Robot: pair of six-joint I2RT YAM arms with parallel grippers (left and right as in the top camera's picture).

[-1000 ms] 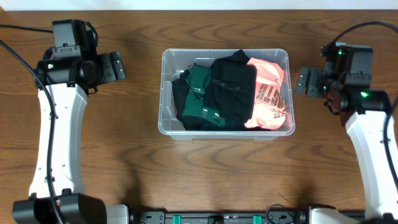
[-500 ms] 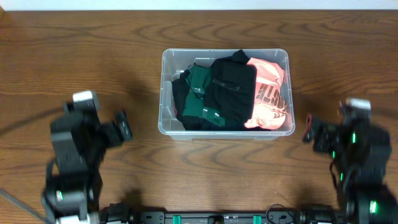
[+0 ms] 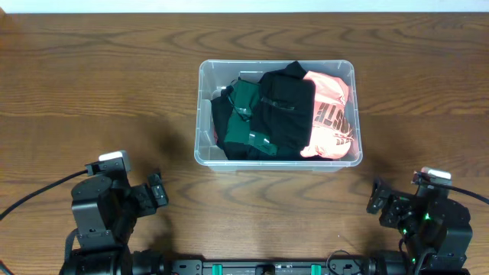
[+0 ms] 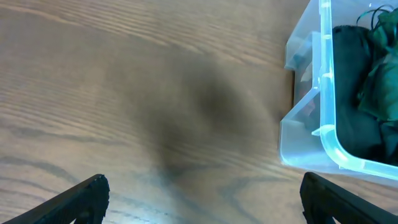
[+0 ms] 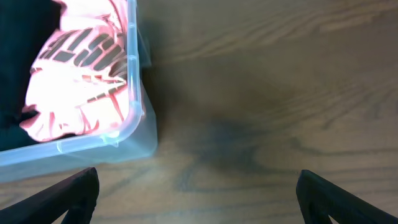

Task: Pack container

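Observation:
The clear plastic container (image 3: 203, 114) sits at the table's middle, holding folded dark green (image 3: 244, 114), black (image 3: 284, 111) and coral pink (image 3: 332, 114) clothes. My left gripper (image 3: 155, 192) is open and empty, raised at the front left, apart from the container. In the left wrist view its fingertips (image 4: 84, 194) stand wide over bare wood, with the container's corner (image 4: 311, 106) at upper right. My right gripper (image 3: 375, 195) is open and empty at the front right. In the right wrist view the container (image 5: 134, 81) with the pink garment (image 5: 78, 68) is at upper left.
The wooden table (image 3: 99, 99) surrounds the container on all sides. The arms' bases and a black rail (image 3: 267, 267) lie along the front edge.
Both arms have drawn back from beside the container's ends to raised positions at the table's front edge. The container and the clothes have not moved.

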